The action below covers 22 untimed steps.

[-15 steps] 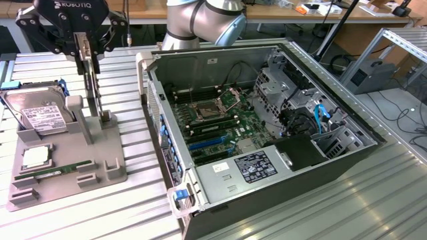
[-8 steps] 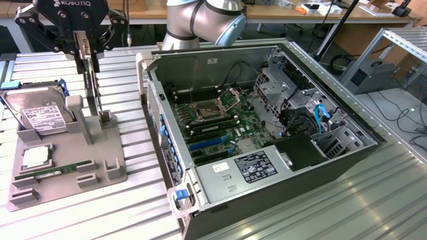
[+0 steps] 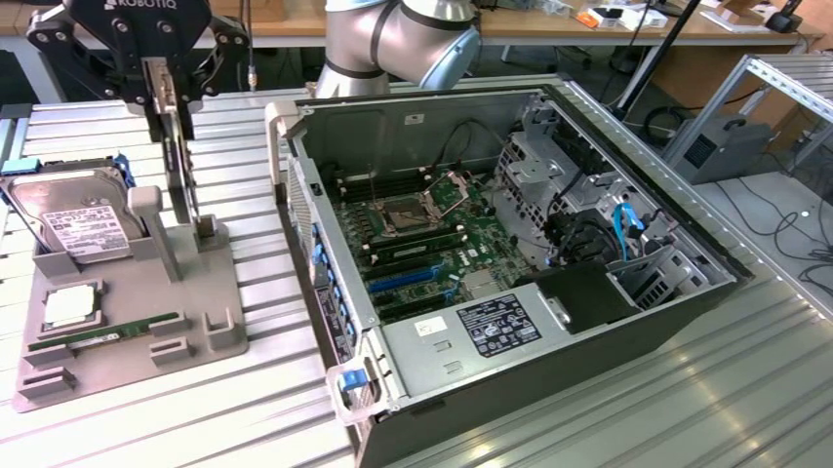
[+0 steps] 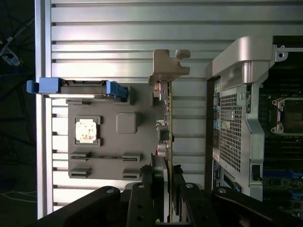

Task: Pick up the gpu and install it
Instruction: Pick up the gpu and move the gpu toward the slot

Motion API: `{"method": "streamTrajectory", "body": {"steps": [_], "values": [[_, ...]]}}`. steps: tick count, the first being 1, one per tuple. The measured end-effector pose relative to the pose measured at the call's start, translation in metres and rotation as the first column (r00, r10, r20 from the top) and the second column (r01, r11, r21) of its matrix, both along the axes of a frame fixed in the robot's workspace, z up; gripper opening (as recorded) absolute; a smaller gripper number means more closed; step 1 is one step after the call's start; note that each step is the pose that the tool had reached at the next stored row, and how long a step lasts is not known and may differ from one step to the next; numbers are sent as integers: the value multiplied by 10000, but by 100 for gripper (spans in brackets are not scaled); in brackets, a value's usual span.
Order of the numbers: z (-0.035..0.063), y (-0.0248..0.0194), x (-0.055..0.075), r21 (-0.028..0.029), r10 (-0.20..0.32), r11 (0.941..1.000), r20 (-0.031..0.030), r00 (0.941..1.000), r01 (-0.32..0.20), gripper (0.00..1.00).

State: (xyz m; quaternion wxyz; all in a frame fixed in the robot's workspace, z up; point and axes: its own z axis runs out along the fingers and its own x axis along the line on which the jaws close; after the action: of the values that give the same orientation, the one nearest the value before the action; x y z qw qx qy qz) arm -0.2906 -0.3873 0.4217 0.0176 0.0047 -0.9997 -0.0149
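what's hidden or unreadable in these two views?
- Thin silver-bracketed expansion card: edge-on in both views, faces unseen.
- Its gripped end, wrist view: hidden by black pincer.
- Boxy silver hard drive, exterior view: label text too small.
- Open metal computer case, wrist view: cut off by frame edge.

Robotics lab or workshop bench. I work over a ribbed aluminium tabletop (image 3: 586,409). Near its middle an opened desktop computer case (image 3: 390,127) lies on its side, motherboard (image 3: 416,234) bare. At the tabletop's edge on the exterior view's left, a grey parts holder (image 3: 195,322) carries a hard drive (image 3: 78,229), a processor chip (image 3: 68,305) and a green memory stick (image 3: 189,185). Past the far edge stand wooden benches (image 3: 781,44), an aluminium frame (image 3: 781,64) and loose floor cables (image 3: 794,224).
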Motion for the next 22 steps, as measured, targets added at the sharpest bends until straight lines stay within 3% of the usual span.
{"method": "streamTrajectory", "body": {"steps": [22], "values": [[71, 0, 0, 20, 0, 10000, 0, 10000, 0, 27]]}}
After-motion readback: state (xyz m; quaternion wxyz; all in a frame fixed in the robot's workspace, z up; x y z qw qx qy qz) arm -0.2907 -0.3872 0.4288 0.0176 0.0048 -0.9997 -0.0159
